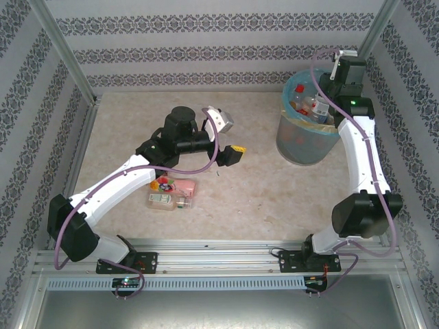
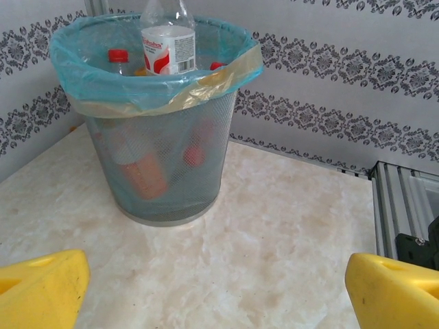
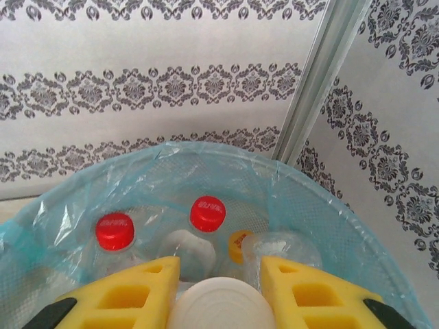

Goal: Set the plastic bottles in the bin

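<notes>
Right wrist view: a white-capped bottle (image 3: pixel 216 310) is clamped at its cap end by the right gripper (image 3: pixel 218 282), directly above the bin (image 3: pixel 322 205) (mesh wall, thin blue liner, red-capped bottles (image 3: pixel 208 212) inside). The clear, thin-walled bottle is judged light, smooth and crushable, so the stiff neck is the preferred hold. The left gripper (image 1: pixel 235 153) is spread wide and empty near the loose packages and containers lying on the table (image 1: pixel 260 199).

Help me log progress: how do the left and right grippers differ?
The left gripper is open and empty; the right gripper is shut on a white-capped bottle. The left gripper hangs over the table, facing the bin from the side; the right gripper is above the bin's opening. Both have yellow fingers.
</notes>
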